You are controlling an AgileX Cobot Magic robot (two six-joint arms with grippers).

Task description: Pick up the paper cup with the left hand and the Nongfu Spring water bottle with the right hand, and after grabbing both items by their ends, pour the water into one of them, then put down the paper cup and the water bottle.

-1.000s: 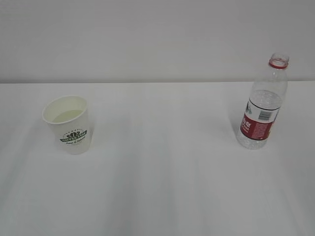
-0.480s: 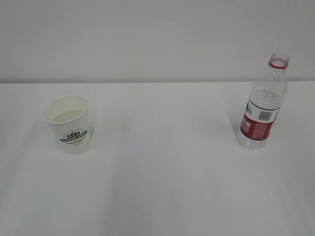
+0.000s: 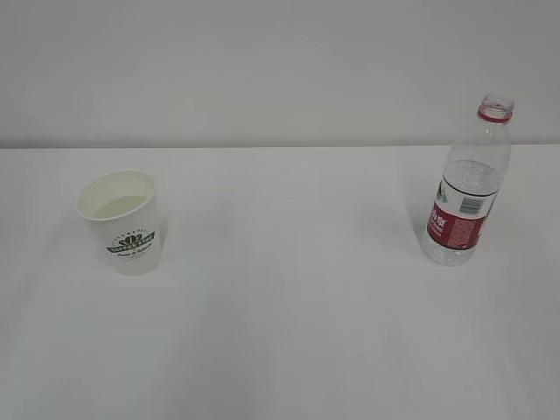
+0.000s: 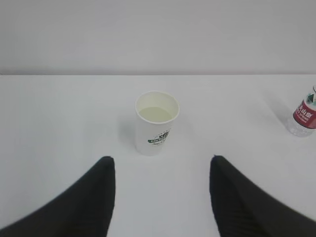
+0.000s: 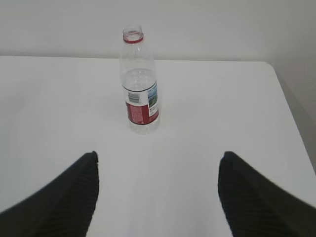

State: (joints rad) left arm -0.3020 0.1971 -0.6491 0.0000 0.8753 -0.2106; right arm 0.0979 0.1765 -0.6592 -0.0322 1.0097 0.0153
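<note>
In the exterior view the paper cup [image 3: 120,221], with water [image 3: 120,206] inside, stands upright left on the white tabletop [image 3: 289,306], the uncapped Nongfu Spring water bottle [image 3: 469,188] well apart at right. The left wrist view shows the left pincer [image 4: 162,170] wide and empty, near side of the cup. In the right wrist view the right pincer [image 5: 158,168] gapes wide, the bottle standing beyond it.

The left hand [image 4: 160,197] holds its black jaws spread wide, gripping nothing. The right hand [image 5: 158,195] does likewise, jaws wider apart (neither arm shows in the exterior view).
</note>
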